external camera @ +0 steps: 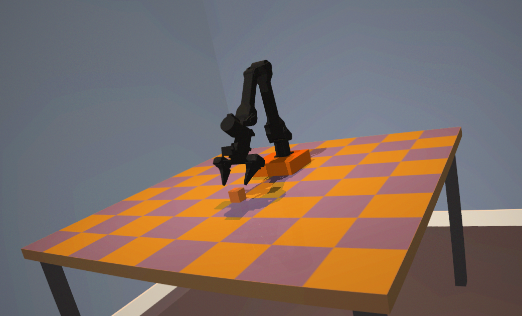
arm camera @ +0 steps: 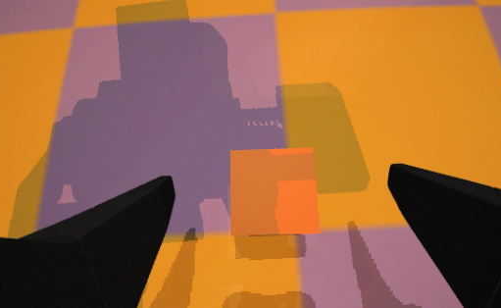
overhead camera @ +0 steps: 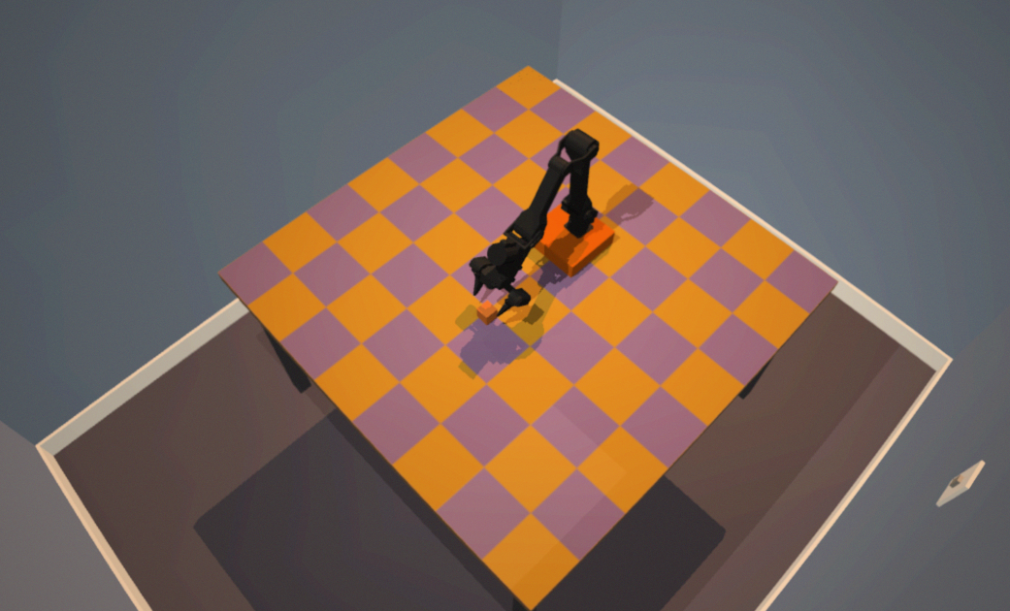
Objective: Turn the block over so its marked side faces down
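Note:
The small orange block point(overhead camera: 486, 313) point(external camera: 237, 195) point(arm camera: 273, 196) rests flat on the checkered table point(overhead camera: 531, 456) point(external camera: 254, 229) point(arm camera: 418, 59). Its upper face is plain orange in the wrist view, partly in shadow. No dark mark shows on the faces in sight; the underside and the side toward the arm's base are hidden. My gripper point(overhead camera: 486, 305) point(external camera: 235, 184) point(arm camera: 279, 180) is open and empty. It points down above the block, its fingertips a little higher than the block's top. In the wrist view the block lies between the two fingers, touching neither.
The arm stands on an orange base point(overhead camera: 569, 254) point(external camera: 288, 165) behind the block. The arm's shadow falls on the table around the block. The table's edges are well away from the block. A small pale plate point(overhead camera: 960, 483) is on the wall at the right.

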